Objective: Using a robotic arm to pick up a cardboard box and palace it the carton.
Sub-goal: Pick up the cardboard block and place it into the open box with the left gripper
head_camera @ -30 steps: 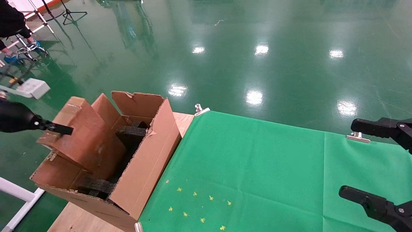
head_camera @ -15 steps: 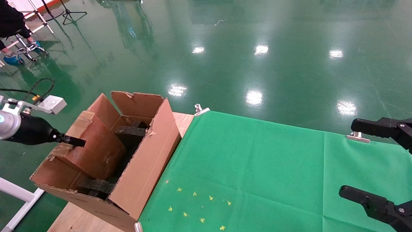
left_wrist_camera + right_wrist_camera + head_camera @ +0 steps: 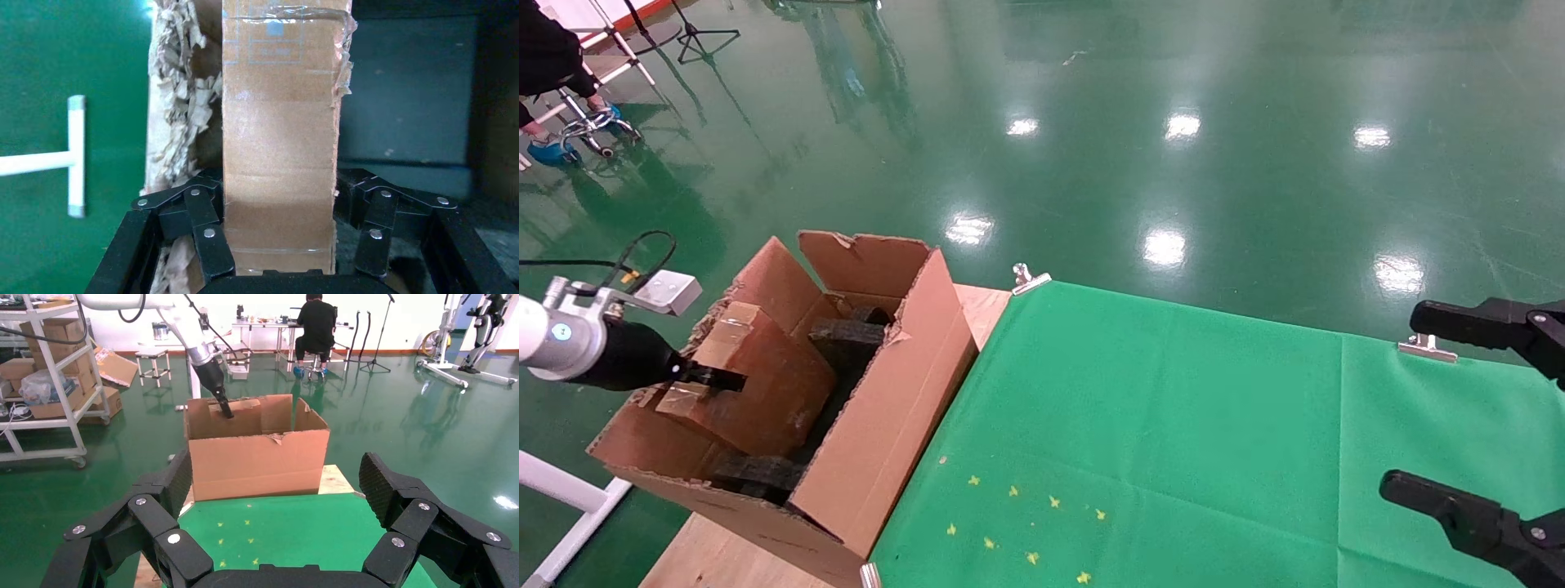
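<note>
The carton [image 3: 887, 425] stands open at the table's left end, flaps up, with black foam blocks [image 3: 846, 333] inside. The small brown cardboard box [image 3: 764, 384] sits tilted inside it, between the foam and the left wall. My left gripper [image 3: 715, 378] reaches in over the carton's ragged left edge and is shut on the box. In the left wrist view the taped box [image 3: 278, 153] fills the space between the fingers [image 3: 208, 245]. My right gripper [image 3: 1406, 400] hovers open and empty over the table's right end, facing the carton [image 3: 257, 459].
A green cloth [image 3: 1173, 425] covers most of the table, held by metal clips [image 3: 1030, 278] at its far edge. Bare wood [image 3: 985, 306] shows beside the carton. A white frame [image 3: 568, 490] stands on the floor to the left. A person sits far off.
My left gripper has come down and toward the carton's middle, lowering the cardboard box a little further into it. The right arm has stayed still.
</note>
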Robot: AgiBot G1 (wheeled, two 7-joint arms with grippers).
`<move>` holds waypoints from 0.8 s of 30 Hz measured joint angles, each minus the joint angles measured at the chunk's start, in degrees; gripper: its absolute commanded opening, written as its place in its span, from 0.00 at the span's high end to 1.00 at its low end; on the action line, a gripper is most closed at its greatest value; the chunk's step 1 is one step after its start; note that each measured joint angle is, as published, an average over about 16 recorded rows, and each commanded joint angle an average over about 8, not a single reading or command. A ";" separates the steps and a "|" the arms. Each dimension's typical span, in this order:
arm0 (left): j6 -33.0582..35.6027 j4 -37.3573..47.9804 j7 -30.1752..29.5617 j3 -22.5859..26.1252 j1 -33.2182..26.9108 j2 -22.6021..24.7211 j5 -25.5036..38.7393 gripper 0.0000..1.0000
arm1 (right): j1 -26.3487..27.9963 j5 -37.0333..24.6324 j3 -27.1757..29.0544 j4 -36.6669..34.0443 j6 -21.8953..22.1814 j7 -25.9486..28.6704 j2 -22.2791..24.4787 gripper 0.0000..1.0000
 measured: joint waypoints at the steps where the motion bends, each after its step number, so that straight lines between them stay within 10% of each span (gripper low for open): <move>1: -0.68 0.16 -0.01 -0.06 0.43 0.23 -0.09 1.00 | 0.00 0.00 0.00 0.00 0.00 0.00 0.00 0.00; 24: -8.50 1.85 -1.52 -1.33 8.94 4.72 -1.91 1.00 | 0.00 0.00 0.00 0.00 0.00 0.00 0.00 0.00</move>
